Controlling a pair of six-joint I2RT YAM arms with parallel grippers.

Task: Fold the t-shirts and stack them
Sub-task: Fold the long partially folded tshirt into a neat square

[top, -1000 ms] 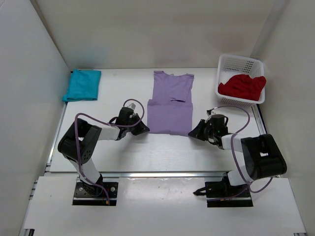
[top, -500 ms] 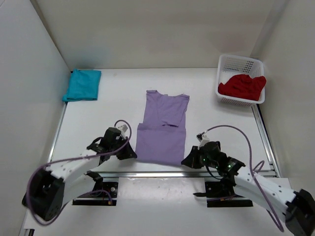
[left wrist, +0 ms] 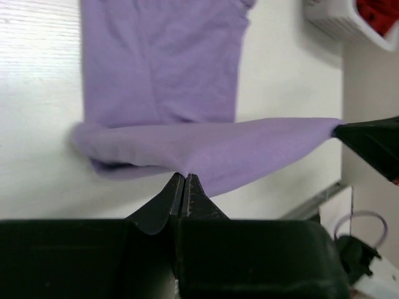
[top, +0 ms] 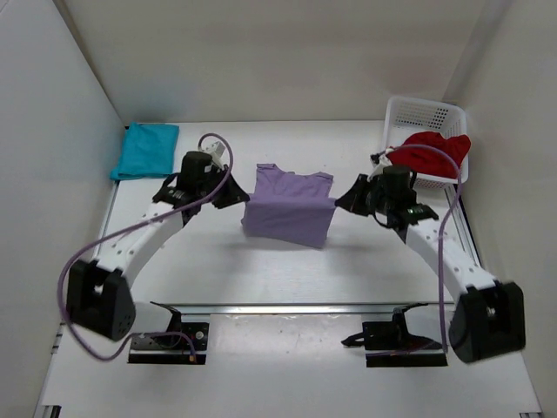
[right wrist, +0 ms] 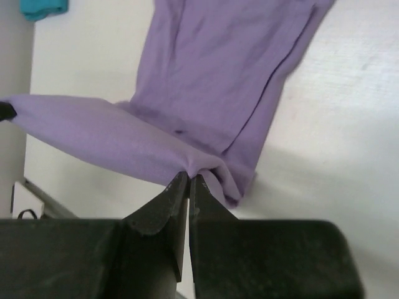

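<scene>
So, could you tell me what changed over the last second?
The left end effector and right end effector, shut on the hem of the lavender shirt, dragged it nearer the bases, then carried the hem back over it, folding it. Teal shirt, red shirt and basket stayed.

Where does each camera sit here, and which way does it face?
Top external: above and behind, looking down on the table; the left arm and right arm show.
Left wrist: on the left arm, looking down past the left gripper, shut on the lavender shirt.
Right wrist: likewise past the right gripper, pinching the same shirt.
Shared: both wrist views show that shirt's stretched fold.
</scene>
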